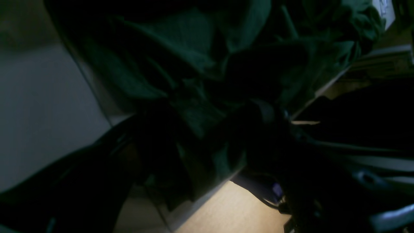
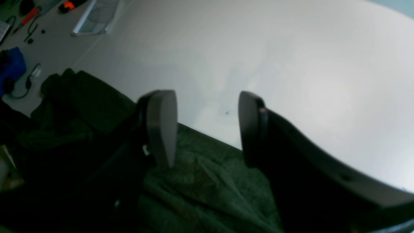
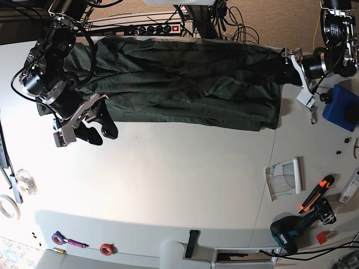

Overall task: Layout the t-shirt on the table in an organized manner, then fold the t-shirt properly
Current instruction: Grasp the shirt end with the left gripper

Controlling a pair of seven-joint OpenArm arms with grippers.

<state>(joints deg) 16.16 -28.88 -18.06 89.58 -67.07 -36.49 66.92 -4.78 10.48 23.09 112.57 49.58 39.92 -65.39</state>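
**Right fingers** [image 2: 160, 126] [image 3: 108, 130]: two, spread wide, with nothing held between them. Through the gap we see bare white desk [image 2: 291, 64]. The hem of the t-shirt [image 2: 207, 194] runs across beneath the tips, but they are well above it and do not touch it.

**Left fingers** [image 3: 290, 71]: these sit at the opposite end of the t-shirt [image 3: 185, 84], right at its side edge. Their wrist view is dark and filled with bunched green cloth [image 1: 194, 64], but they are partly open, not pinching.

**T-shirt:** one, dark green. It is stretched out in a long, wrinkled band that runs from beside the right fingers across to the left fingers.

**Beyond the left fingers:**
- One blue box [image 3: 342, 106], near them.
- One curled sheet [image 3: 285, 178], farther out.
- One orange-handled cutter [image 3: 314, 193], beside the sheet.
- One dark drill [image 3: 294, 230], just past the cutter.

**Beyond the right fingers:** two small tape rolls, well apart from the fingers and close to each other.
- One purple roll [image 3: 57, 238].
- One red roll [image 3: 105, 247].
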